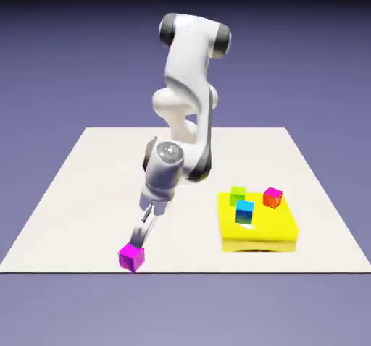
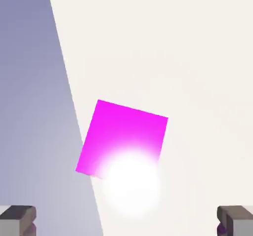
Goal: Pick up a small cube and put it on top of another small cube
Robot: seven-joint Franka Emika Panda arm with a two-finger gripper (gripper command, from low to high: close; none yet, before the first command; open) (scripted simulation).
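Exterior view: arm (image 1: pixel 190 62) reaches toward near left of table (image 1: pixel 109 185). Pincer (image 1: pixel 143 229) directly behind magenta cube (image 1: pixel 132 257), at near table edge; contact cannot be determined. Yellow block (image 1: pixel 257 237) at near right, carrying blue cube (image 1: pixel 245 212), green cube (image 1: pixel 238 195) and red cube (image 1: pixel 272 197).

Hand view: pincer released, fingers spread wide, one per side; nothing grasped. Magenta cube beyond fingertips, between their lines, rotated relative to them. White glare covers one cube corner.
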